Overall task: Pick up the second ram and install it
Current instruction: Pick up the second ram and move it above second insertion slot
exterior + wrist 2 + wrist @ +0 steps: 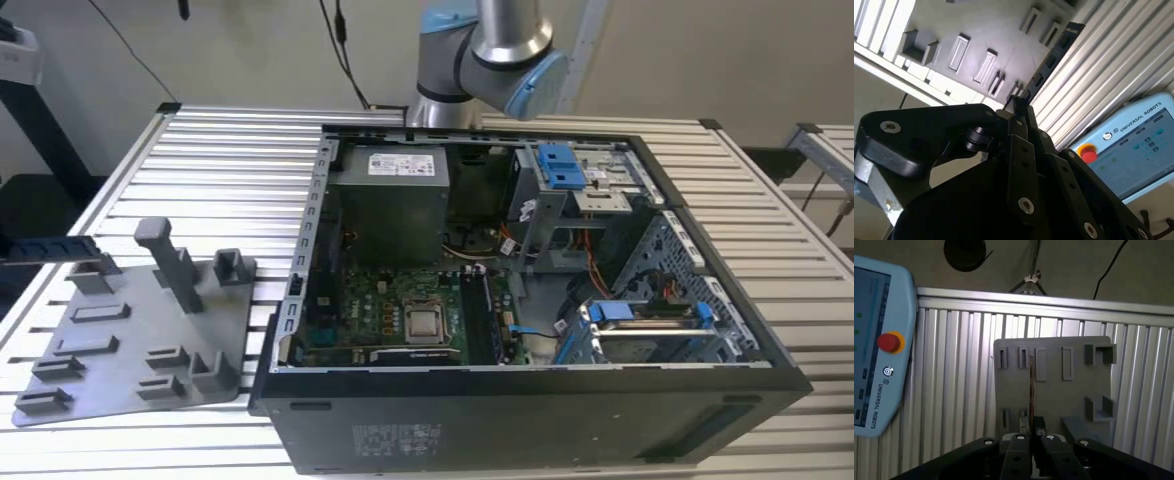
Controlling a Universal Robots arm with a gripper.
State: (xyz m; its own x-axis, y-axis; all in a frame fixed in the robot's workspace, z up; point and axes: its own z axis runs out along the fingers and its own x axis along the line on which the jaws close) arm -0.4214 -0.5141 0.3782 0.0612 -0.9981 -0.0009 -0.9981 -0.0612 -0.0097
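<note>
End effector (1032, 436) gripping 2nd ram (1030, 385), edge-on

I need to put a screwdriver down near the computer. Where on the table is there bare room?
In the exterior view the ribbed table is bare beyond the grey tray, beside the open case, and in a strip past the case at the exterior view's right. The tray is crowded with pegs; the case is packed with parts.
</note>
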